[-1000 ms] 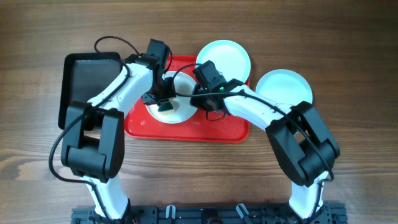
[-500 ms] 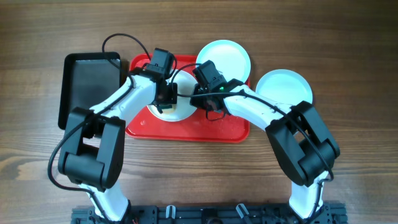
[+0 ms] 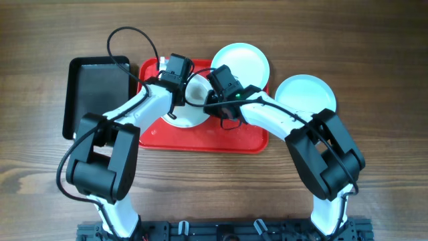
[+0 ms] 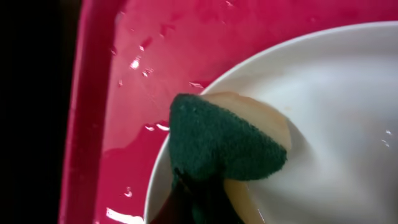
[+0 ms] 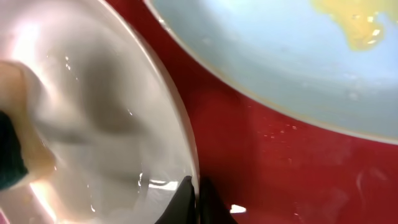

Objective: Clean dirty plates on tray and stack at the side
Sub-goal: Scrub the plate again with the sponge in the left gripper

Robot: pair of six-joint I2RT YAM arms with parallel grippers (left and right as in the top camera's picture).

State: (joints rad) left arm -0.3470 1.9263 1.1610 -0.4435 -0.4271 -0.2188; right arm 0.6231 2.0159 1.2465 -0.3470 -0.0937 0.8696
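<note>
The left gripper (image 4: 194, 202), clamped on a green-faced sponge (image 4: 227, 146), presses it onto the near-left plate (image 4: 336, 112) in the red tray (image 4: 93, 124). The right gripper (image 5: 193, 198) pinches that plate's rim. Scrubbing looks underway; the next move likely calls for lifting it right, beside the clean plate (image 3: 304, 90).

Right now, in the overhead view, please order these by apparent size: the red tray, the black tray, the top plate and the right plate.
1. red tray, largest, though partly covered.
2. black tray.
3. top plate and right plate: they look alike, so I do not rank them.
</note>
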